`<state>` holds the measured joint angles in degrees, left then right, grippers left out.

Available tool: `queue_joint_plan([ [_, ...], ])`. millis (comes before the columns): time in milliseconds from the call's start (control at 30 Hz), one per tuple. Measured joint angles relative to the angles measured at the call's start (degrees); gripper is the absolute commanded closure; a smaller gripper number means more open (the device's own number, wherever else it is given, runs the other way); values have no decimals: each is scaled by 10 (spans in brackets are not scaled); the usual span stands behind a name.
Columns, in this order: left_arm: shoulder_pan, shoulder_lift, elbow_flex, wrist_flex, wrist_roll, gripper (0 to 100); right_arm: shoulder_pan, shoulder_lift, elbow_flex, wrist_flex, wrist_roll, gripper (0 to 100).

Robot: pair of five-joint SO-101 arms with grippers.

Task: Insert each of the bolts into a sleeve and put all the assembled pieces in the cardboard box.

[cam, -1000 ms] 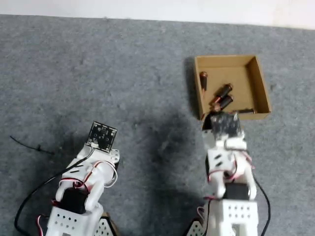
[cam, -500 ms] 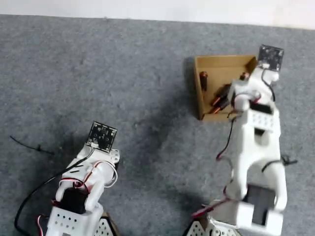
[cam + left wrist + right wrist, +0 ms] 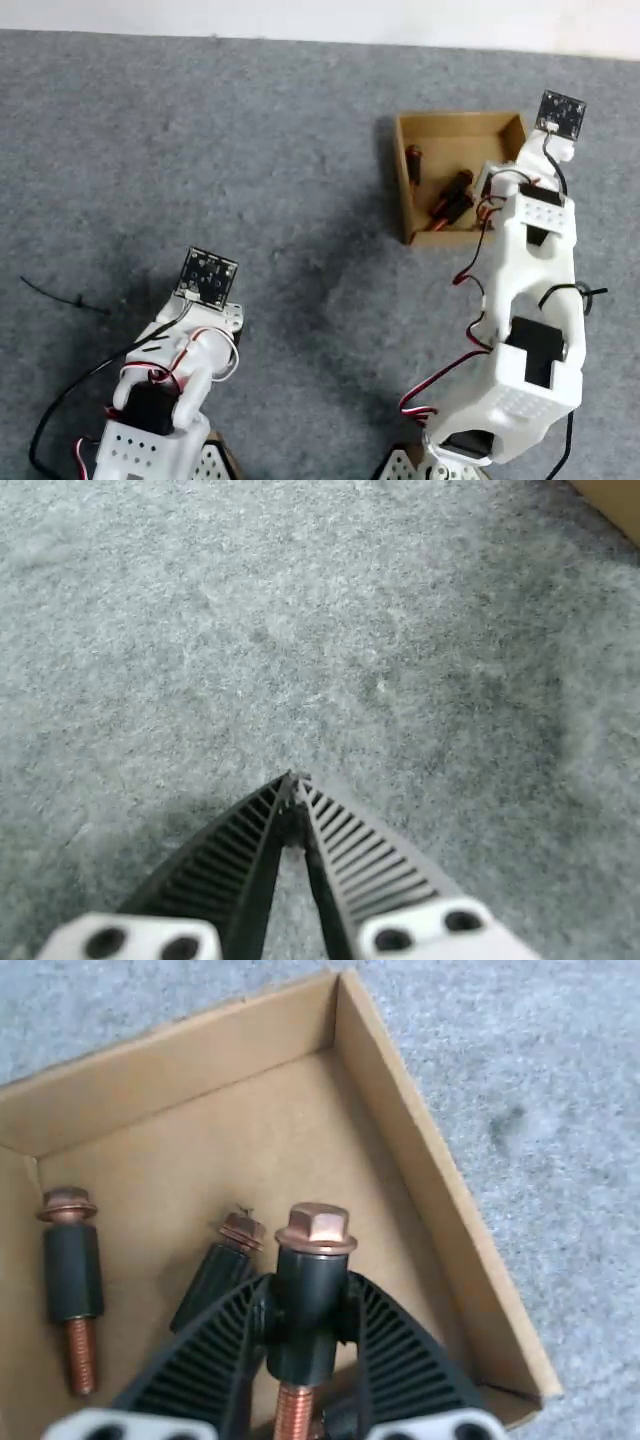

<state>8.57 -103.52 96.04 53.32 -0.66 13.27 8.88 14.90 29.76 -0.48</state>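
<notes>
The step in hand looks like the drop-off. The right gripper (image 3: 306, 1298) has its fingers (image 3: 385, 1345) clamped on the black sleeve (image 3: 303, 1310) of an assembled piece and hangs over the cardboard box (image 3: 425, 1185). The sleeve sits squarely between the two fingers, pinched about mid-length. The copper bolt head (image 3: 316, 1228) juts out past the fingertips, and the threaded shank (image 3: 290, 1405) runs back between the fingers toward the wrist. The box floor lies beyond the piece, with one side wall near.

To do this well, I would bring the piece low into the box before letting go, so the bolt cannot shake out of its sleeve on landing. The release should come over bare cardboard, away from the wall and off the finished pieces (image 3: 70, 1265) already lying inside. The nearest finished piece (image 3: 215, 1275) lies just beside the held sleeve. Open the fingers slowly and lift straight out, so that no fingertip catches the rim.

In the high view the box (image 3: 403, 180) stands at the upper right, and the right arm (image 3: 530, 260) stretches up over its right edge. The left arm (image 3: 170, 370) sits at the lower left. The left gripper (image 3: 292, 785) has its fingers shut together on nothing, above bare grey counter (image 3: 250, 120).
</notes>
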Motion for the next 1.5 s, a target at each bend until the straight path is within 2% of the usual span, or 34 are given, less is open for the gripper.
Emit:
queue_joint_plan([
  [233, 0, 0, 0, 0, 0, 993, -1, 0, -1, 3, 0, 817],
  [733, 0, 0, 0, 0, 0, 993, 0, -4, -14, 113, -1, 814],
  [933, 0, 0, 0, 0, 0, 993, -17, -113, 4, 131, -1, 814],
  [1200, 0, 0, 0, 0, 0, 993, -97, -332, 208, 118, -1, 814],
  [1500, 0, 0, 0, 0, 0, 993, -134, -595, 522, -25, -1, 814],
])
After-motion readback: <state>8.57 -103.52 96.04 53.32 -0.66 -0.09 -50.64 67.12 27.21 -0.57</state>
